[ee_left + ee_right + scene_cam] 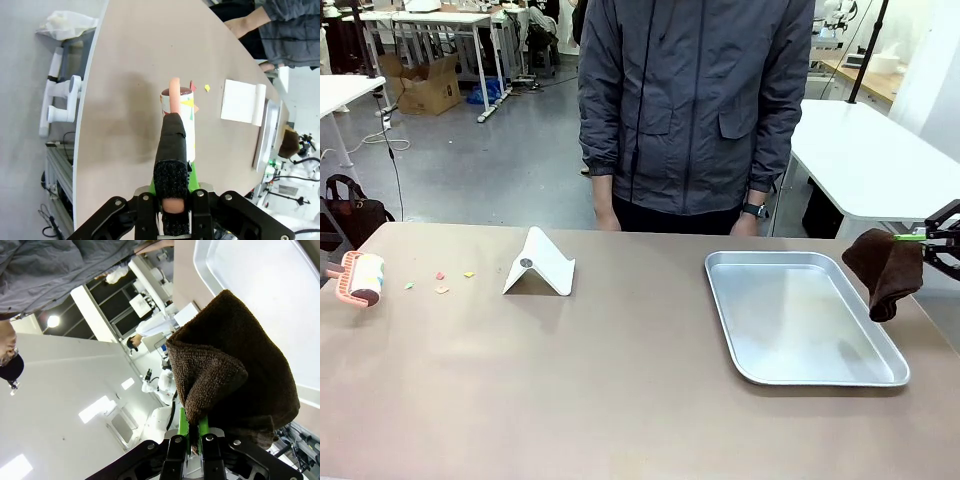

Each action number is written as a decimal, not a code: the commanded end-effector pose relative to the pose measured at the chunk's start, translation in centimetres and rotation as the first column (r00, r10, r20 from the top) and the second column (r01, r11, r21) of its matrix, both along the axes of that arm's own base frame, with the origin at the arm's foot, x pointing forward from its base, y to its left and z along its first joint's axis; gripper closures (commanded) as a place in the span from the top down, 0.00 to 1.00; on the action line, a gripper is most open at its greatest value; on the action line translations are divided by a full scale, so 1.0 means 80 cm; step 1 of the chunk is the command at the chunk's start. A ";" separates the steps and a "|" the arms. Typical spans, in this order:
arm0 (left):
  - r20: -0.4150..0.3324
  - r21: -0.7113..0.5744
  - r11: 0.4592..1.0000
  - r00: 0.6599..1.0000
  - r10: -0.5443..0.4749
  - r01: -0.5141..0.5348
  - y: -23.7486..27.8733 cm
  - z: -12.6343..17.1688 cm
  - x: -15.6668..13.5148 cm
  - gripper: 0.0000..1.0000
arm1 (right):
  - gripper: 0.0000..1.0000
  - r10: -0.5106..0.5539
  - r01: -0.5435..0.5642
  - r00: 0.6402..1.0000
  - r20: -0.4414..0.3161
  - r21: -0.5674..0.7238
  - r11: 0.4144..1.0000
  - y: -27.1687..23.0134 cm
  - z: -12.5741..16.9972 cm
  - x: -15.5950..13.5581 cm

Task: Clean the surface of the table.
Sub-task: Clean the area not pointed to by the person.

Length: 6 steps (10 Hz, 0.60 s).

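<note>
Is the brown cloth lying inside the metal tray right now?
No, the brown cloth hangs pinched in the right gripper, near the tray's right edge.

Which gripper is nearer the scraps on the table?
Left. The left gripper, holding the roller, is just beside the scraps; the right gripper, holding the cloth, is at the opposite end, past the tray.

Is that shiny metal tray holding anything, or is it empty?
Empty. The metal tray shows only bare, shiny floor inside its rim; the brown cloth hangs in the air by its right edge, not inside.
</note>
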<state>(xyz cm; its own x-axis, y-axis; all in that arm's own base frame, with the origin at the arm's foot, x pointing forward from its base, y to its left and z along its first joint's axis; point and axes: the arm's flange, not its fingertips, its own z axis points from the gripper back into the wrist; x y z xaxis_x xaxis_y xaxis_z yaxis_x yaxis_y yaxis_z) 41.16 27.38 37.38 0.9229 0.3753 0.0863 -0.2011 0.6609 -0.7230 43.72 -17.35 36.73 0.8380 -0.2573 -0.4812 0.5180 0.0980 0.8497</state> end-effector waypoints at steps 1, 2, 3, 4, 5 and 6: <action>-0.011 -0.018 0.998 0.998 0.066 -0.066 -0.015 0.004 0.000 0.22 | 0.08 -0.002 0.002 1.000 -0.004 0.018 1.000 -0.003 0.008 0.005; -0.024 0.000 0.997 0.997 0.073 -0.073 -0.018 0.003 0.004 0.22 | 0.08 -0.002 0.002 1.000 -0.004 0.018 1.000 -0.003 0.008 0.005; -0.035 0.017 0.996 0.996 0.086 -0.086 -0.022 0.000 0.006 0.22 | 0.08 -0.002 0.002 1.000 -0.004 0.018 1.000 -0.003 0.008 0.005; -0.049 0.028 0.995 0.994 0.096 -0.095 -0.024 -0.003 0.011 0.22 | 0.08 -0.002 0.002 1.000 -0.004 0.018 1.000 -0.003 0.008 0.005; -0.060 0.041 0.994 0.993 0.104 -0.102 -0.027 -0.007 0.019 0.22 | 0.08 -0.002 0.002 1.000 -0.004 0.018 1.000 -0.003 0.008 0.005; -0.060 0.062 0.988 0.988 0.142 -0.139 -0.030 -0.015 0.026 0.22 | 0.08 -0.002 0.002 1.000 -0.004 0.018 1.000 -0.003 0.008 0.005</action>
<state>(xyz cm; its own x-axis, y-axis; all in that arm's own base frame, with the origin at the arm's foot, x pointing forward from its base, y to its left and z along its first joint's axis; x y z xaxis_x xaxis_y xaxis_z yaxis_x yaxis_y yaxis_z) 42.87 25.89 36.55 0.8884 0.4560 0.0530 -0.3028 0.6689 -0.6789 43.74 -17.36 36.73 0.8380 -0.2572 -0.4813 0.5181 0.0981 0.8497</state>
